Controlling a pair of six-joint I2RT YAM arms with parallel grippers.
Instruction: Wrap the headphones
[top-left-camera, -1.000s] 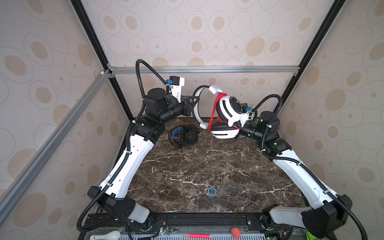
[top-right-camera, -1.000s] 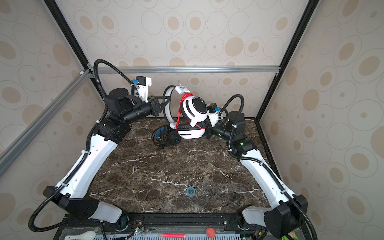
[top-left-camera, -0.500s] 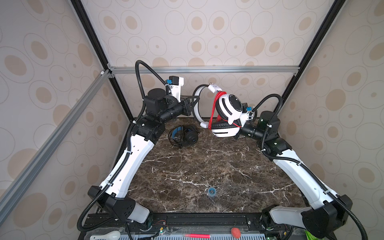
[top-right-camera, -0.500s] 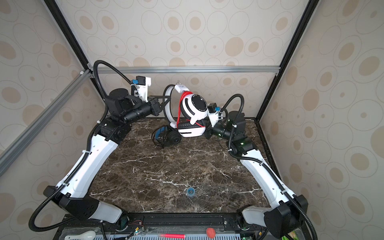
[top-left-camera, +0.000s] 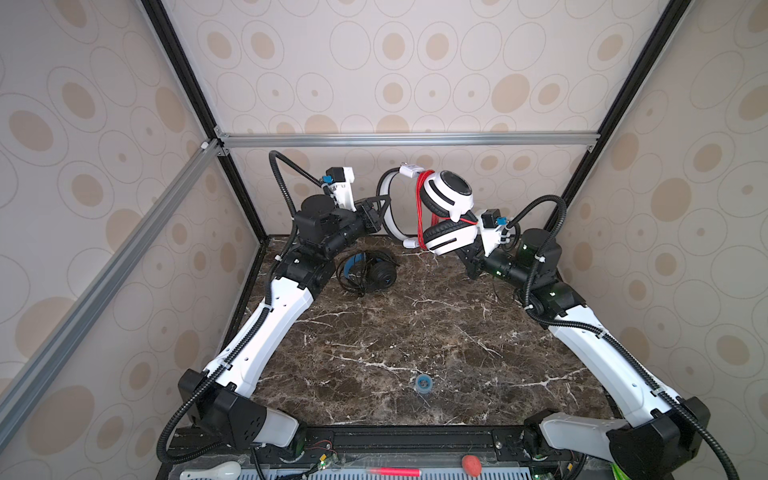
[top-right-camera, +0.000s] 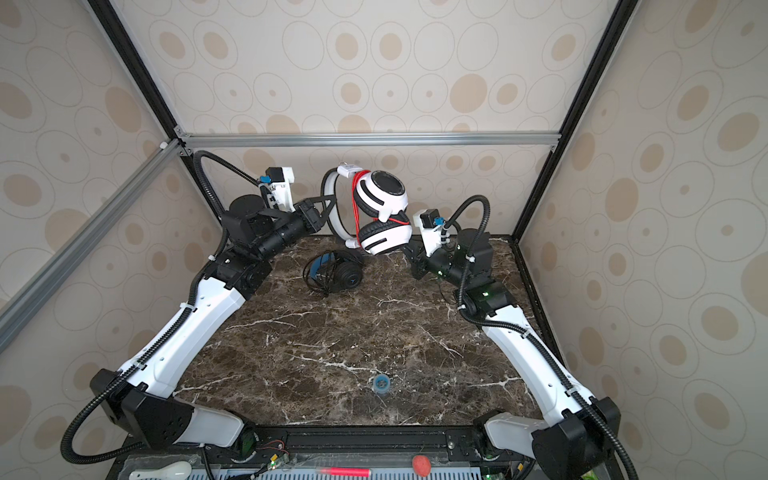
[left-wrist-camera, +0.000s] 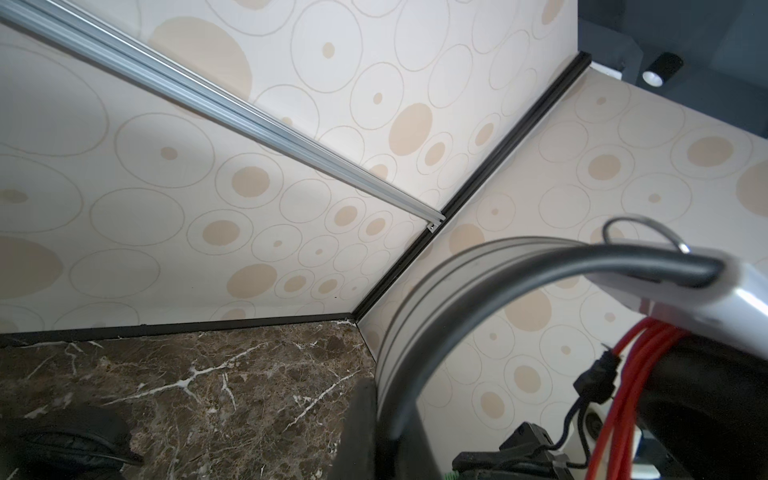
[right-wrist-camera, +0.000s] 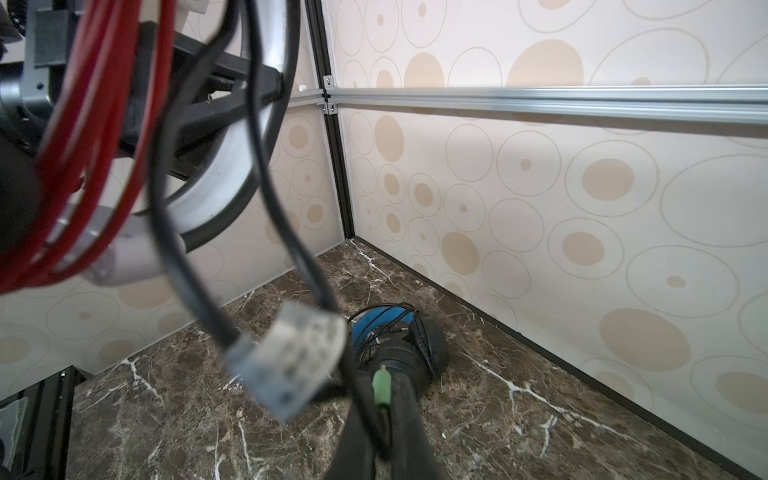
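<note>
Red cord (top-left-camera: 422, 208) is wound in several turns around the white headphones (top-left-camera: 446, 195), which hang in the air above the table (top-left-camera: 395, 340) at about 12 o'clock in both top views. The left claw (top-left-camera: 384, 210) is clamped on the white headband and carries the set. A second ago the right claw (right-wrist-camera: 380, 415) stood with its jaws apart. Now they have come together, and the right wrist view shows the green plug (right-wrist-camera: 382, 384) at the cord's dark tail pinched between them, with a white tag hanging on that tail just above.

That closing probably means the loose end is under control at last. It can be led round the band for a final turn or tucked in, which would finish this pair. The black headphones (top-left-camera: 370, 272) lie on the table at about 11 o'clock, their thin cord bunched on top.
</note>
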